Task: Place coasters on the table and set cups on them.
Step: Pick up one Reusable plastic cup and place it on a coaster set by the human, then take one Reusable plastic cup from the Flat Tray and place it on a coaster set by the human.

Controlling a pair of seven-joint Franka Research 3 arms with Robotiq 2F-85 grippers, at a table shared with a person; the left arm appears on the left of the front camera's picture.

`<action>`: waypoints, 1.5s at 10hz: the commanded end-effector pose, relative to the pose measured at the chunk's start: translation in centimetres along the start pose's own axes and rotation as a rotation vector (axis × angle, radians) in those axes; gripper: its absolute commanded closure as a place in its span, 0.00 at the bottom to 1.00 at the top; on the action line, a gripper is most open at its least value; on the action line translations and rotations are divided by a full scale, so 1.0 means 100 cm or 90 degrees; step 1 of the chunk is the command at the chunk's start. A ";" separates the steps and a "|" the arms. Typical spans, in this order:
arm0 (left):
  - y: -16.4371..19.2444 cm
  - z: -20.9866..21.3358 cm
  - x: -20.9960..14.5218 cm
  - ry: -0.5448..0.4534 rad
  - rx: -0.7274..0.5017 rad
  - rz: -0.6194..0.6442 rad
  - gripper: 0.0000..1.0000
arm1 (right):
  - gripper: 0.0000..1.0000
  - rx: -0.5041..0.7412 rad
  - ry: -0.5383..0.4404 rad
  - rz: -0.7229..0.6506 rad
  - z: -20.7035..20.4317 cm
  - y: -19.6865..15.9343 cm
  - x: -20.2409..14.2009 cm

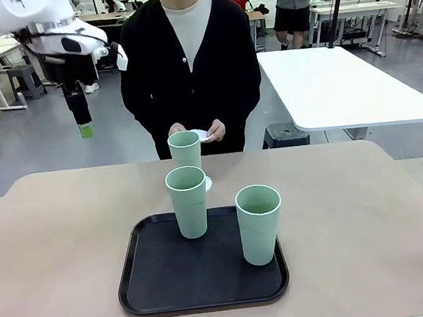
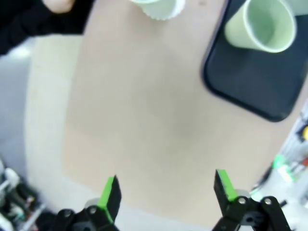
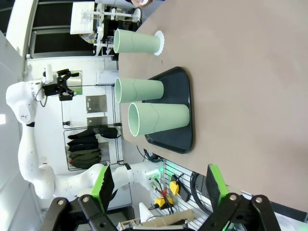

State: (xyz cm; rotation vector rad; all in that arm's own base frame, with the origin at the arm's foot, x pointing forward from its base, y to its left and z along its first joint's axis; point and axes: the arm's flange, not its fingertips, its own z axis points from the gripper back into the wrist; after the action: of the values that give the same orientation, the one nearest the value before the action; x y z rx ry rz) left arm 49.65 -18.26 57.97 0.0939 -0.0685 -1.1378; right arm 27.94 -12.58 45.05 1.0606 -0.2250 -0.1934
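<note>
Tray, black, rounded-square: landmark for this list; flat on table, toward the robot's edge.

Cup one, pale mint green, tapered: upright on tray, far half, near mid-width.

Cup two, same kind: upright on tray, robot's-right side, apart from cup one.

Coaster one, white, scalloped: flat on table just beyond tray's far edge, mostly covered, a little of the edge showing.

Cup three, same kind: upright off tray, just beyond its far edge, in line with cup one; seated on coaster one.

Coaster two, white: well beyond tray, past table's far edge, held at person's hands.

Left gripper: raised high, well beyond tray and off to its robot's-left; jaws spread wide, nothing between them.

Right gripper: well off tray's robot's-right side, pointed across at the three cups; jaws spread wide, empty.
</note>
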 end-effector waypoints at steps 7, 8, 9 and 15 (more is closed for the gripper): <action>0.007 0.006 -0.004 -0.042 -0.026 0.027 0.00 | 0.00 0.009 0.001 0.003 0.000 0.000 0.001; 0.007 0.006 -0.004 -0.042 -0.026 0.027 0.00 | 0.00 0.009 0.001 0.003 0.000 0.000 0.001; 0.007 0.000 -0.004 -0.052 -0.032 0.016 0.00 | 0.00 0.009 0.001 0.003 0.000 0.000 0.001; 0.011 -0.018 -0.176 -0.137 -0.152 0.423 0.00 | 0.00 0.009 0.001 0.003 0.000 0.000 0.001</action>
State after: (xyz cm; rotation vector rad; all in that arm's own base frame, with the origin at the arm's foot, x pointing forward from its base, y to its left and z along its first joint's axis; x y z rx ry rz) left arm 46.24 -1.79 56.01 -0.2306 -0.0884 -0.5007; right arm 27.94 -12.56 45.05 1.0591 -0.2246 -0.1937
